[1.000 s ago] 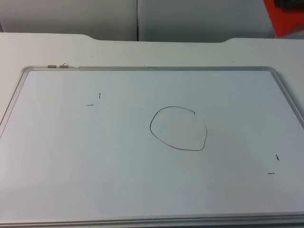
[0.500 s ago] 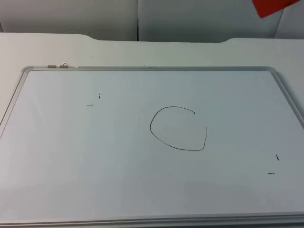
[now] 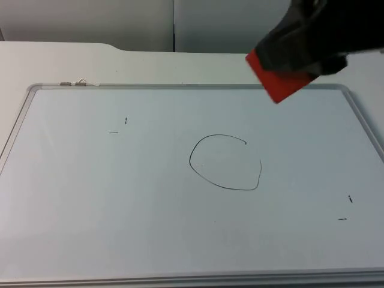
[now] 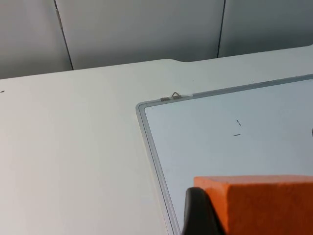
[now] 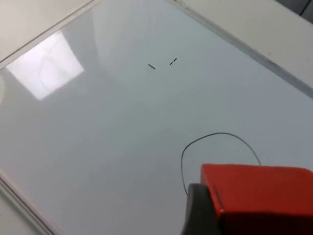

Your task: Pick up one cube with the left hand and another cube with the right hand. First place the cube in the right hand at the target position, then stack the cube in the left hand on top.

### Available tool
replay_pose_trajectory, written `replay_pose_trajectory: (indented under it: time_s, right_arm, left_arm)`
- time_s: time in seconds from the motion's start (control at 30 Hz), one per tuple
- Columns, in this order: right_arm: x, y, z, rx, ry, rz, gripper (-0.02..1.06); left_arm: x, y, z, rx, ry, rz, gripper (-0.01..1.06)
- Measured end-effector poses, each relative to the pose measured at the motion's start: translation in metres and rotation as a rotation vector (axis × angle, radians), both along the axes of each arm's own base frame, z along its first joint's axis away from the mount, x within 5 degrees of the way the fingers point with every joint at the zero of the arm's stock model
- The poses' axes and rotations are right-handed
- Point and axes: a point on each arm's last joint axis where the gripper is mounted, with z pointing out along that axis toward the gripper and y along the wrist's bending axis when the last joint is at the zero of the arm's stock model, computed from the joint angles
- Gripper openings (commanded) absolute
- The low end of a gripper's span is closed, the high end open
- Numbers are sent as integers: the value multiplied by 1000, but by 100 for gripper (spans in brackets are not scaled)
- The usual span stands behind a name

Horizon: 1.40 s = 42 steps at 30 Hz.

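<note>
- Fingers first, left side: the left gripper (image 4: 230, 215) is clamped on an orange cube (image 4: 264, 203), one black fingertip (image 4: 198, 213) flat against its face. It hangs over the whiteboard (image 4: 210, 142) near the frame, with the hanger clip (image 4: 172, 96) at about 11 o'clock from the cube. Looks like this arm is waiting its turn.
- Middle: the target is a hand-drawn circle (image 3: 226, 162) roughly at the board's centre, nothing in it yet.
- Right side: the right gripper (image 3: 294, 63) is closed on a red cube (image 3: 282, 84), up in the air at about 1 o'clock from the circle. Its wrist view has the circle (image 5: 220, 147) just past the cube (image 5: 259, 196).
- What could go wrong, my guess: the red cube sits tilted in the grip, so letting go early or high could make it tip or roll out of the circle. An off-centre red cube then makes for a shaky stack.
- Count: two cubes (one orange, one red), one circle, one board, two pairs of small pen ticks (image 3: 119, 126) (image 3: 346, 209).
</note>
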Motion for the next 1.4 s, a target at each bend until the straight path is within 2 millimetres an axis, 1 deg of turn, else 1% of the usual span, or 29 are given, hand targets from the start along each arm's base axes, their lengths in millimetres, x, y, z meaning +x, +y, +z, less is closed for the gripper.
replay_pose_trajectory:
  time_s: [0.07,0.1,0.17,0.23,0.27,0.43,0.47,0.5,0.57,0.6,0.73,0.77,0.8,0.87,0.9,0.97,1.07,1.1,1.2,1.23,1.3,1.33,1.4]
  right_arm:
    - [9,10,-17,-6,25,0,0]
    - [9,10,-17,-6,25,0,0]
    - [18,18,-30,-11,57,-19,0]
    - [34,24,-42,-12,91,-60,0]
    - [34,24,-42,-12,91,-60,0]
    - [76,27,-61,-15,149,-171,0]
    - [76,27,-61,-15,149,-171,0]
    - [87,28,-68,-28,165,-192,0]
    - [98,31,-74,-38,179,-209,0]
    - [98,31,-74,-38,179,-209,0]
    - [111,38,-93,-77,214,-214,0]
    - [111,38,-93,-77,214,-214,0]
    - [115,41,-101,-95,229,-215,0]
    - [120,43,-108,-109,245,-224,0]
    - [120,43,-108,-109,245,-224,0]
    - [128,43,-116,-119,270,-244,0]
    - [140,40,-123,-110,295,-271,0]
    - [140,40,-123,-110,295,-271,0]
    - [144,36,-136,-132,342,-274,0]
    - [144,36,-136,-132,342,-274,0]
    - [144,36,-148,-156,369,-271,0]
    - [144,36,-148,-156,369,-271,0]
    - [144,36,-156,-169,385,-271,0]
  left_arm:
    - [0,0,0,-1,-3,0,0]
    - [0,0,0,-1,-3,0,0]
    - [0,0,1,-1,-6,0,0]
    - [0,0,1,-1,-6,0,0]
    - [0,0,1,-1,-6,0,0]
    - [0,0,1,1,-7,1,0]
    - [0,0,1,1,-7,1,0]
    - [0,0,1,3,-7,1,0]
    - [0,0,1,3,-7,1,0]
    - [0,0,1,3,-7,1,0]
    - [0,0,1,2,-8,1,0]
    - [0,0,1,2,-8,1,0]
    - [0,0,1,4,-8,2,0]
    - [0,0,1,4,-8,2,0]
    - [0,0,1,4,-8,2,0]
    - [0,0,1,6,-8,3,0]
    - [0,0,1,6,-8,3,0]
    - [0,0,1,6,-8,3,0]
    - [0,0,1,6,-8,3,0]
    - [0,0,1,6,-8,3,0]
    - [0,0,1,6,-8,3,0]
    - [0,0,1,6,-8,3,0]
    - [0,0,1,6,-8,3,0]
